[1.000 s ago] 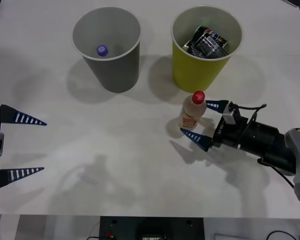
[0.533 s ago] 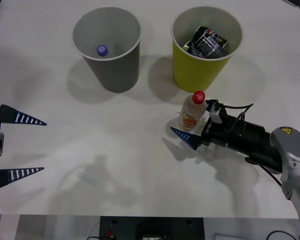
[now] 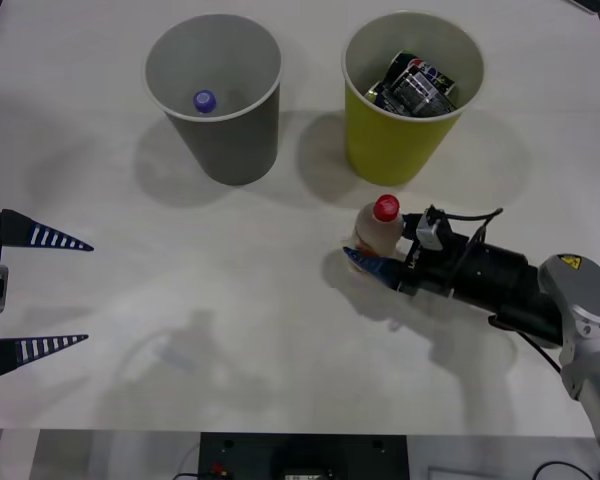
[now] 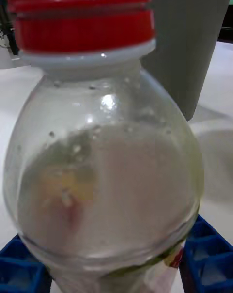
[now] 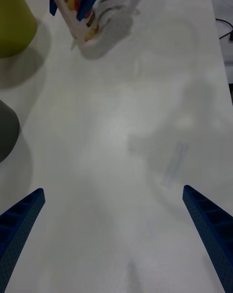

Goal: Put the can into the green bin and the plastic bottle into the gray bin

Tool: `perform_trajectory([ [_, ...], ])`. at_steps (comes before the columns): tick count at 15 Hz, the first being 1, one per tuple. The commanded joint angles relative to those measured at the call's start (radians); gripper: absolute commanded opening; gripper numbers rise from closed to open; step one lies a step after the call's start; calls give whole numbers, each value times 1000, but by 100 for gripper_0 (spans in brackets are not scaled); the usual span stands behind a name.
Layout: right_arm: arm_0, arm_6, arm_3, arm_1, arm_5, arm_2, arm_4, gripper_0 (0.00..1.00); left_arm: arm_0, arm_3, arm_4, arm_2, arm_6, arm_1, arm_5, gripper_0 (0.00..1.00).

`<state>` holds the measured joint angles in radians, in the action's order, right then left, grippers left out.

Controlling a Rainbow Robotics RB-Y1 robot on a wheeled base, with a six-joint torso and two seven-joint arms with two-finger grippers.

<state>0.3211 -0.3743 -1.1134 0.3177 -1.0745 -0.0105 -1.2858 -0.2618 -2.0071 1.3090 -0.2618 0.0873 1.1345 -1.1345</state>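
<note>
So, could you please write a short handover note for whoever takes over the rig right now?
Right gripper: closing on the small clear plastic bottle with the red cap and yellow-and-red label, which is on the white table just in front of the yellow-green cup-shaped bin, leaning toward the left.
Left gripper: open, idle at the table's left edge.
Done: a dark crushed can lies in the yellow-green bin. The dark gray cup-shaped bin holds a purple-capped bottle.
Left: lift the red-capped bottle, carry it to the gray bin and drop it in.
</note>
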Motion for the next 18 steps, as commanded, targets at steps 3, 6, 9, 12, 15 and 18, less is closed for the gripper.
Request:
perform_trajectory([
  [3, 0, 0, 0, 3, -13, -8, 0, 0, 0, 0, 0, 0, 0, 0, 0, 98],
  [6, -2, 6, 0, 21, -59, -28, -4, 0, 0, 0, 0, 0, 0, 0, 0, 98],
  [9, -7, 69, -66, 41, -125, -92, -128, 0, 0, 0, 0, 0, 0, 0, 0, 98],
  [12, -40, 229, -212, 64, -134, -97, -237, 0, 0, 0, 0, 0, 0, 0, 0, 98],
  [15, -91, 426, -401, 86, -134, -97, -380, 0, 0, 0, 0, 0, 0, 0, 0, 98],
  [18, -143, 647, -591, 116, -136, -75, -484, 0, 0, 0, 0, 0, 0, 0, 0, 98],
])
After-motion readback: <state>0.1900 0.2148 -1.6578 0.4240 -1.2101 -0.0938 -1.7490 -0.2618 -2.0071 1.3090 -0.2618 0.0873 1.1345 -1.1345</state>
